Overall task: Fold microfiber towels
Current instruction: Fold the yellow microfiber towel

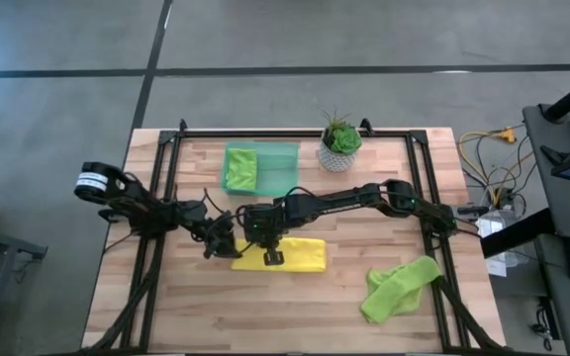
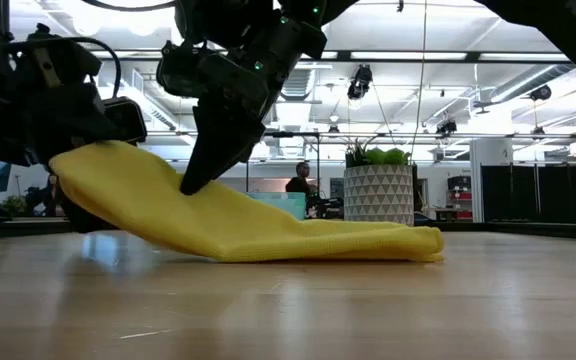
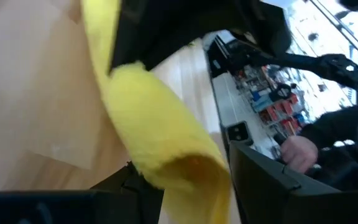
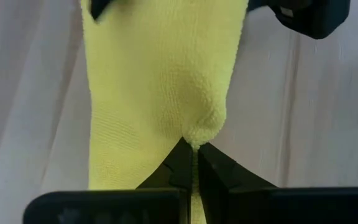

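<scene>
A light wooden bench stands on a grey concrete floor crossed by dark seams. Beyond its far edge lies an open hall with ceiling lights, dark cabinets and a person in the distance.

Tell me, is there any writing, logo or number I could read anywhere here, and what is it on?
None can be read.
White band on the left arm's base joint: it may carry print, too small to read.
Equipment panels in the room behind, left wrist view: coloured labels, blurred.
Yellow towel, green towels, tray, plant pot: no text visible.
</scene>
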### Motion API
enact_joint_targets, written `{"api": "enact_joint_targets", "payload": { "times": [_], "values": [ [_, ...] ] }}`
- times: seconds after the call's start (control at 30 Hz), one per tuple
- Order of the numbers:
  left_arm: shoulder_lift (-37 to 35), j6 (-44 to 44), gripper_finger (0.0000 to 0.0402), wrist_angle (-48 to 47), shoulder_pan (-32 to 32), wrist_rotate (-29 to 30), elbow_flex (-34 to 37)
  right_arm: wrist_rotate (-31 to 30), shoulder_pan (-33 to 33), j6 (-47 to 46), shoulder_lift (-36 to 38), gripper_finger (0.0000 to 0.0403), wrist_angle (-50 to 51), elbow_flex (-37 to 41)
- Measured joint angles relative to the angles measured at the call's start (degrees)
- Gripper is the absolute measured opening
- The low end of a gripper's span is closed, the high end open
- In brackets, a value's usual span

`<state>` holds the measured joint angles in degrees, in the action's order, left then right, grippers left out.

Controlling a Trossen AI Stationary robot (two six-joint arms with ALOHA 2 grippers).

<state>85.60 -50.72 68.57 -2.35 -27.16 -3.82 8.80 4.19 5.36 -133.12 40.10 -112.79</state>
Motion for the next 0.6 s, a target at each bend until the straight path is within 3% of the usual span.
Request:
{"api": "enact_joint_targets", "payload": {
  "times": [0.17, 0.4, 0.6],
  "values": [
    [1.5, -0.4, 0.014, -0.6, 0.0, 1.1, 0.0, 0.0, -0.1, -0.6, 0.0, 0.0009, 0.0, 0.0],
    [2.7, 0.3, 0.0012, -0.6, 0.0, 1.5, 0.1, 0.1, -0.2, -0.8, 0.0, 0.0009, 0.0, 0.0],
    [2.6, 0.5, 0.0002, -0.8, 0.0, 3.4, 0.1, -0.4, -0.9, -2.9, 0.0, 0.0014, 0.3, 0.0]
  ]
}}
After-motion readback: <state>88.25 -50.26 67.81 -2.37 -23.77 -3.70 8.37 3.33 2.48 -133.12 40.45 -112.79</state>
